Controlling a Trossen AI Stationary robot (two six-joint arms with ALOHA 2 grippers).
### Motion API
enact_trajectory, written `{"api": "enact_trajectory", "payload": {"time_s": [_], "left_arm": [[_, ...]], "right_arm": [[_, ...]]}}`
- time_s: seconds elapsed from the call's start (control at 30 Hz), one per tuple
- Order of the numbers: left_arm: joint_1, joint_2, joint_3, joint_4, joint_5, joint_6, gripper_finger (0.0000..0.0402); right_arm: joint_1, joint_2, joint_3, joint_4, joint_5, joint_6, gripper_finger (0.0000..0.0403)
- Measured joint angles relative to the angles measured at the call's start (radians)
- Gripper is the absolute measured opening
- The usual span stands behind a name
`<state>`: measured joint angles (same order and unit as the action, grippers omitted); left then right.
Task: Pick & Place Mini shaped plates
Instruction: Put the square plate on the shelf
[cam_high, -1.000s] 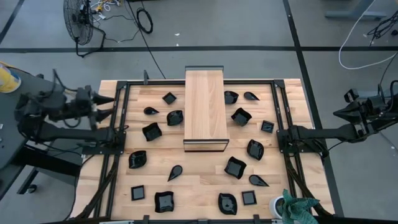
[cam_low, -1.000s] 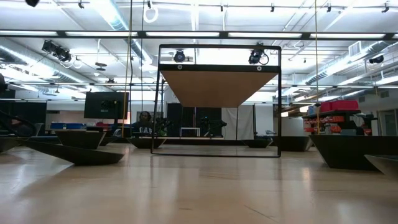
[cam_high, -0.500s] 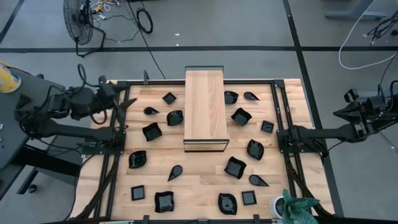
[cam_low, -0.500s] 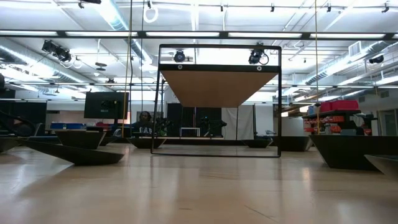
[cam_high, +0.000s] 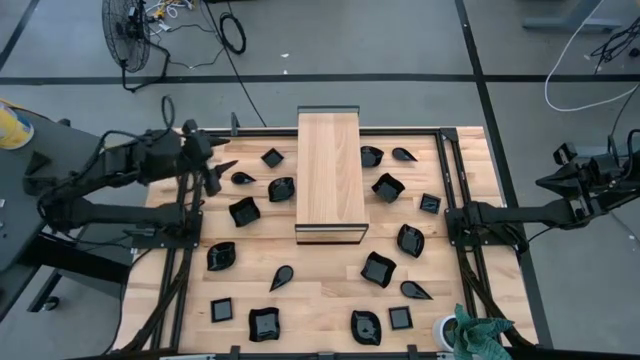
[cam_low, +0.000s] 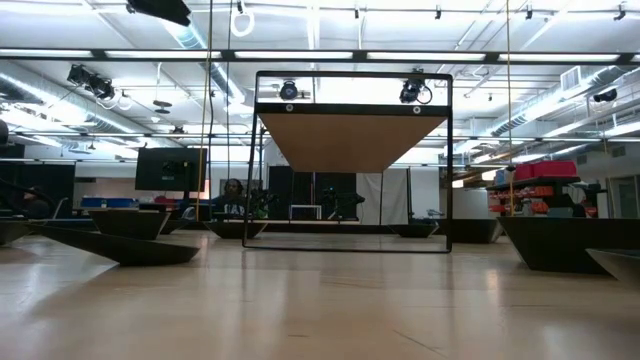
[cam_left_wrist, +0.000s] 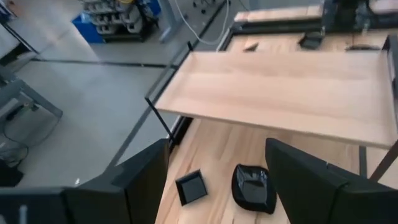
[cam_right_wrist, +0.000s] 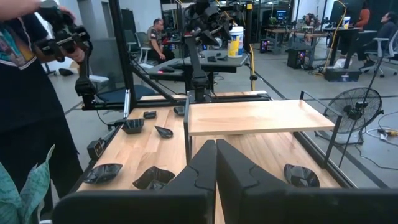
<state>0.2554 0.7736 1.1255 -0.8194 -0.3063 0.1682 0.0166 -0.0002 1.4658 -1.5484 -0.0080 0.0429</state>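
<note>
Several mini shaped plates, small glossy black dishes, lie scattered flat on the wooden table (cam_high: 320, 290) around a long light wooden board (cam_high: 331, 175) raised on a black frame. My left gripper (cam_high: 222, 176) hovers open above the table's far left part, beside a teardrop plate (cam_high: 243, 178). Its wrist view shows a small square plate (cam_left_wrist: 191, 186) and a wavy-edged plate (cam_left_wrist: 254, 186) ahead, between the spread fingers and well below them. My right gripper (cam_right_wrist: 216, 155) is shut and empty, held back off the table's right edge (cam_high: 545, 182).
Black frame rails (cam_high: 185, 240) run along the table's left and right sides. A white cup with green leaves (cam_high: 470, 333) stands at the near right corner. A person (cam_right_wrist: 25, 93) stands beside the table in the right wrist view. A fan (cam_high: 128, 35) sits on the floor.
My left gripper has swung from beyond the table's left edge toward the right, coming in over the far left part of the table near the teardrop plate, and it has rolled as it went. No plate has moved.
</note>
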Motion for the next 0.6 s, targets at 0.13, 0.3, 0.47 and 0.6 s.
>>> {"api": "enact_trajectory", "payload": {"time_s": [0.13, 0.3, 0.47, 0.6], "left_arm": [[0.120, 0.033, 0.000, 0.001, 0.113, 0.011, 0.0268], [0.261, 0.081, 0.000, 0.001, 0.263, 0.011, 0.0268], [0.360, 0.136, 0.000, 0.001, 0.375, 0.002, 0.0268], [0.409, 0.201, 0.034, -0.002, 0.422, 0.001, 0.0268]], "right_arm": [[0.000, 0.000, 0.000, 0.000, 0.000, 0.000, 0.0010], [0.000, 0.000, 0.000, 0.000, 0.000, 0.000, 0.0010], [0.000, 0.000, 0.000, 0.000, 0.000, 0.000, 0.0010], [0.000, 0.000, 0.000, 0.000, 0.000, 0.000, 0.0010]]}}
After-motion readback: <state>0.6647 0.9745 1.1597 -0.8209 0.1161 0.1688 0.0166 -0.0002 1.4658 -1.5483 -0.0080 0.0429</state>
